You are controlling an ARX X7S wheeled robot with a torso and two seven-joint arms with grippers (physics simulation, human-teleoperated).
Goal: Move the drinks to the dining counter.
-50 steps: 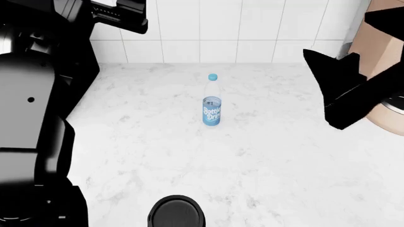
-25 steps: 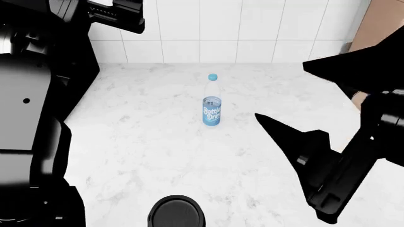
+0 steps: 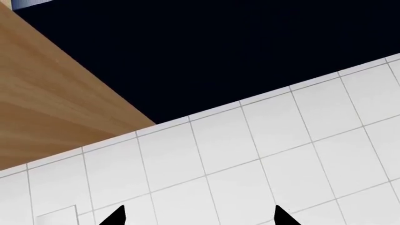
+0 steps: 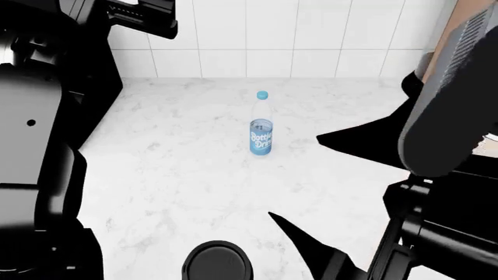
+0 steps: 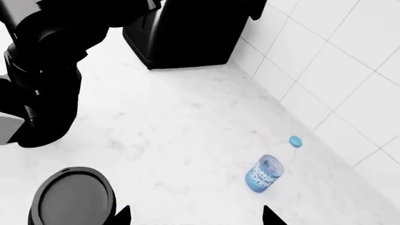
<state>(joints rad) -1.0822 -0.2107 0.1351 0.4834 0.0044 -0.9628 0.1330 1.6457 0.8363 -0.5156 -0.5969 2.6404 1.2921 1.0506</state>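
Note:
The water bottle point(image 4: 262, 125), clear with a light-blue cap and a blue label, stands upright in the middle of the grey-veined marble worktop point(image 4: 179, 175). It also shows in the right wrist view point(image 5: 265, 173). The coffee cup shows as a black lid at the near edge point(image 4: 218, 261), and in the right wrist view point(image 5: 72, 197). My right gripper point(image 4: 294, 177) is open and empty, to the right of the bottle and apart from it and the cup; its tips point(image 5: 195, 218) are spread. My left gripper point(image 3: 198, 218) is open, raised toward the wall tiles. The dining counter is out of view.
A white tiled wall point(image 4: 257, 35) backs the worktop. My left arm's black bulk point(image 4: 39, 146) fills the left side. My right arm point(image 4: 447, 116) covers the right side. A tan appliance stands at the far right corner.
My right arm has swung in and down from the far right. Its open fingers now reach over the worktop to the right of the bottle. The bottle and the cup have not moved.

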